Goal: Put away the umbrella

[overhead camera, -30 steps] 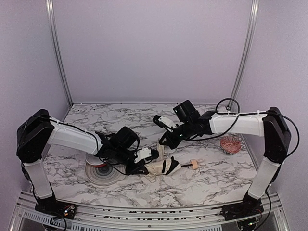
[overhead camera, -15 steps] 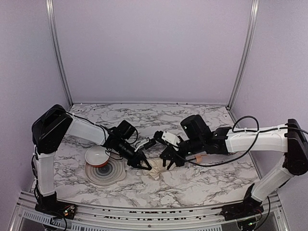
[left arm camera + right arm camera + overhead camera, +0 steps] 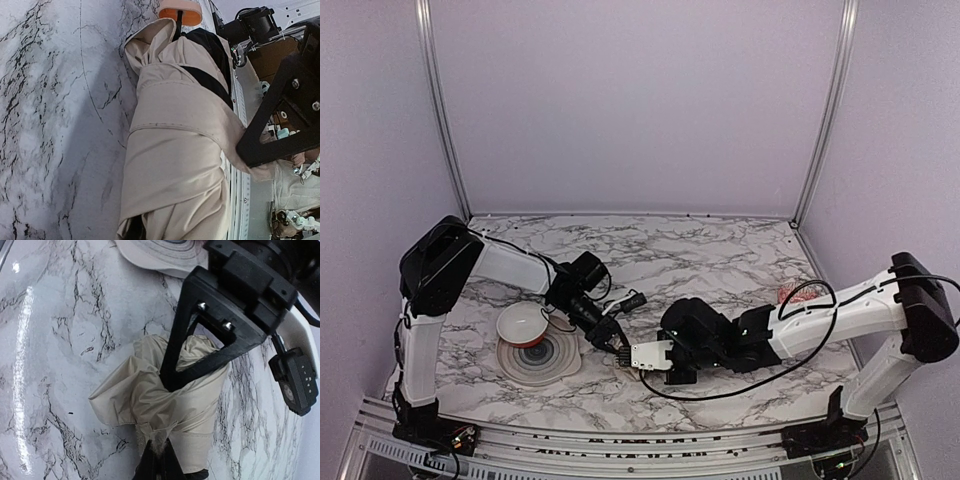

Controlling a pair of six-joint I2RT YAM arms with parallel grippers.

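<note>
The umbrella [image 3: 175,150] is a folded cream bundle with black lining showing and a tan handle [image 3: 180,6] at its far end. In the top view only a scrap of the umbrella [image 3: 623,357] shows between both grippers. My left gripper [image 3: 613,343] is pressed into the bundle's top and looks shut on it; its black triangular finger [image 3: 210,330] digs into the fabric. My right gripper [image 3: 160,462] is shut on the umbrella's fuzzy strap tab [image 3: 167,432], low over the table, and it also shows in the left wrist view [image 3: 250,160].
A white bowl with a red base [image 3: 520,322] sits on a round grey mat [image 3: 545,365] just left of the left gripper. A pink woven object [image 3: 788,295] lies at the right behind the right arm. The table's front rail [image 3: 620,440] is close below.
The right arm has swung from the back of the table down to the front and closed on the strap tab. The left gripper stays on the bundle. The handle is now hidden in the top view.
</note>
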